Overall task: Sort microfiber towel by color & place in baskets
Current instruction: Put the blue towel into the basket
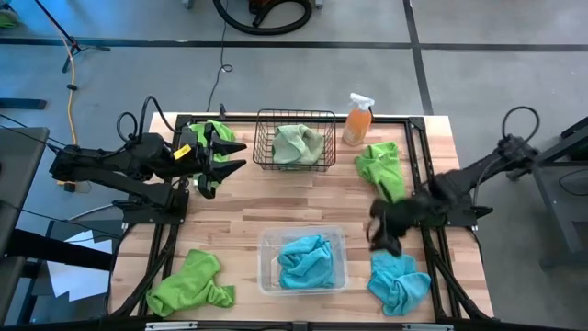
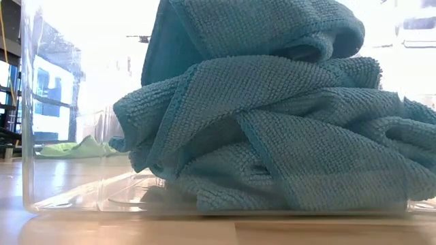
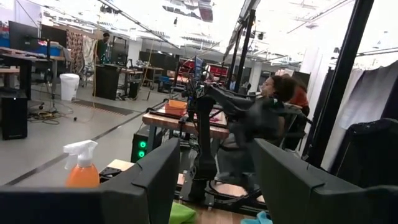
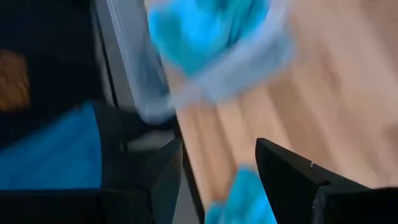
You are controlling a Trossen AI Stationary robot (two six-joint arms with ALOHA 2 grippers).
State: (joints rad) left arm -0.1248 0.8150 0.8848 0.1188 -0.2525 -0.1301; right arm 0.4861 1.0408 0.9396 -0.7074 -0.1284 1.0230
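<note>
1. Turquoise towel (image 2: 272, 122) fills the clear tub (image 1: 268, 241) at the table's front centre.
2. Right gripper (image 1: 384, 230), jaws apart and empty, hangs between a lime towel (image 1: 381, 164) and a loose turquoise towel (image 1: 399, 279) beside the tub.
3. Left gripper (image 1: 225, 156), jaws apart, empty, sits beside the black wire basket (image 1: 264, 138), which holds a pale sage towel (image 1: 299, 142).
4. Another lime towel (image 1: 191, 280) lies front-left; an orange spray bottle (image 1: 357, 119) stands beside the basket.

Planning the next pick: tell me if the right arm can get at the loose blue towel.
Probably yes. The right gripper hangs open just above the blue towel lying on bare table beside the tub, with nothing between them.
</note>
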